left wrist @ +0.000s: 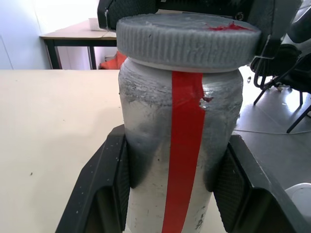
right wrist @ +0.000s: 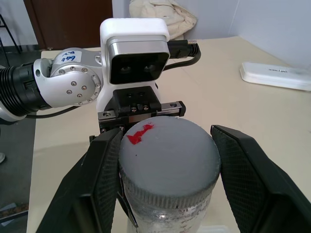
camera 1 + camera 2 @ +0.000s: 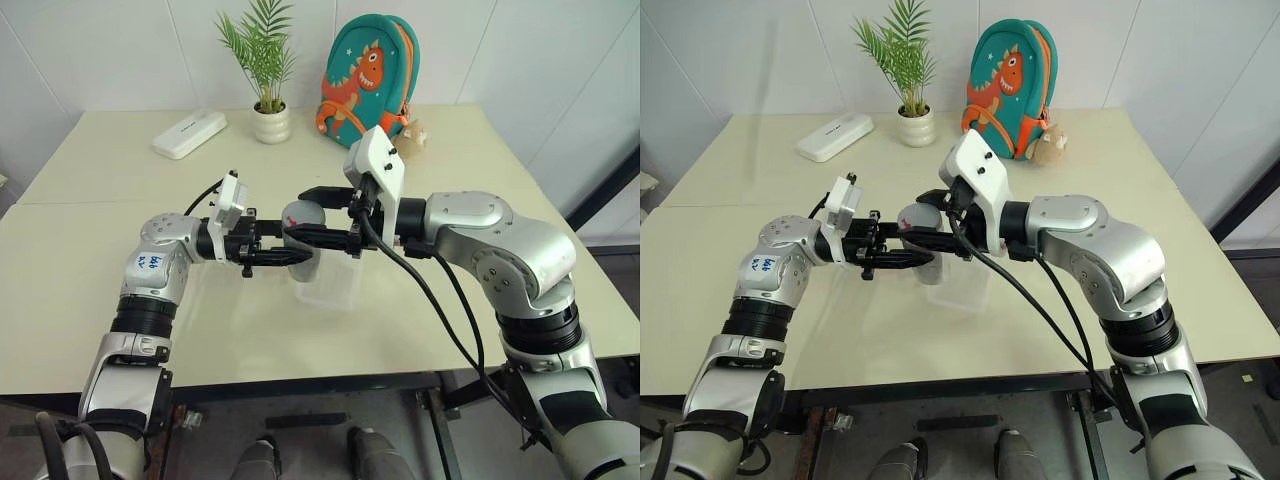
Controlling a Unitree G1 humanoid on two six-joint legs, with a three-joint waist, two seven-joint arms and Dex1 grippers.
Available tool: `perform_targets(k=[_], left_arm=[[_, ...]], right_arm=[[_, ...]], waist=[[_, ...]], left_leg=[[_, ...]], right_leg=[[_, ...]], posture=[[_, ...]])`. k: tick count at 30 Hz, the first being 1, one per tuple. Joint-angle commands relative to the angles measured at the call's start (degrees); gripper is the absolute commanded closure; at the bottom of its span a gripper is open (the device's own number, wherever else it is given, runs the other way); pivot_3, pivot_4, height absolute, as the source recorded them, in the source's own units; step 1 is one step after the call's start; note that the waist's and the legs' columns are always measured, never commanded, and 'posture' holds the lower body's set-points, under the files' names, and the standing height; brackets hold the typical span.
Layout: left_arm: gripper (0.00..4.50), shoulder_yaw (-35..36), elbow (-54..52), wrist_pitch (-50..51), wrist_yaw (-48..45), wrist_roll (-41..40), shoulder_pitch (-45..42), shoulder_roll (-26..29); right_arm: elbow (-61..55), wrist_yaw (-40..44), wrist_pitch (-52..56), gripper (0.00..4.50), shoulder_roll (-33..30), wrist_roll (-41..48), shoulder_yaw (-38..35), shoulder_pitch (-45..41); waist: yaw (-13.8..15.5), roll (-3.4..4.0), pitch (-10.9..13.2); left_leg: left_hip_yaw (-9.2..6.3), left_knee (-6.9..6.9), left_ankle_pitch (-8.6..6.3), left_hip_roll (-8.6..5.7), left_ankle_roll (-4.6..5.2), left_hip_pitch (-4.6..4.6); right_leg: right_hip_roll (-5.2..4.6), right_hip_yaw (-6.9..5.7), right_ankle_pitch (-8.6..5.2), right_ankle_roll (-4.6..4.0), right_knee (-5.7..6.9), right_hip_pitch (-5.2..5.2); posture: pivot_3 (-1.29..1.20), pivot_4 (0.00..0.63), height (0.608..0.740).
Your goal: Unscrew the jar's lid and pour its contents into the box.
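Note:
The jar (image 1: 180, 145), a cloudy clear cylinder with a red stripe down its side, is held upright in mid-air over the table. My left gripper (image 3: 300, 256) is shut on its body, one finger on each side. The grey ribbed lid (image 2: 167, 155), with a small red mark on top, sits on the jar's mouth. My right gripper (image 2: 165, 138) reaches in from the opposite side and is shut on the lid's rim. The box (image 3: 335, 290), a shallow clear tray, lies on the table just below and slightly right of the jar. The contents are hidden behind the jar's cloudy wall.
At the table's far side stand a flat white case (image 3: 189, 133), a potted plant (image 3: 271, 122), a teal dinosaur backpack (image 3: 368, 75) and a small beige plush (image 3: 412, 135). The table's front edge (image 3: 300, 378) runs close below my arms.

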Motion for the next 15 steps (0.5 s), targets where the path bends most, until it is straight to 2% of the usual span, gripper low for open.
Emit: perform_targets(k=[1,15], left_arm=[[2.62,-2.35,-1.37,0.3,-2.18,1.7,1.64,1.37],[2.62,-3.87,-3.62,2.23,-2.56,1.78,2.98,1.77]], right_arm=[[0.13,-1.44,-5.0,1.96,-2.41,-2.43,-6.57,-4.23],[1.39,0.31,-7.62,1.96,-3.24,-2.95,-7.41,-6.59]], waist=[[-0.03,0.0,0.0],[-0.07,0.0,0.0]], left_leg=[[0.0,0.0,0.0,0.0,0.0,0.0],[0.01,-0.01,-0.01,0.01,0.01,0.0]], right_leg=[[0.0,0.0,0.0,0.0,-0.01,0.0],[0.02,0.01,0.04,0.08,-0.01,-0.01]], posture=[[0.0,0.15,0.74],[0.0,0.15,0.74]])
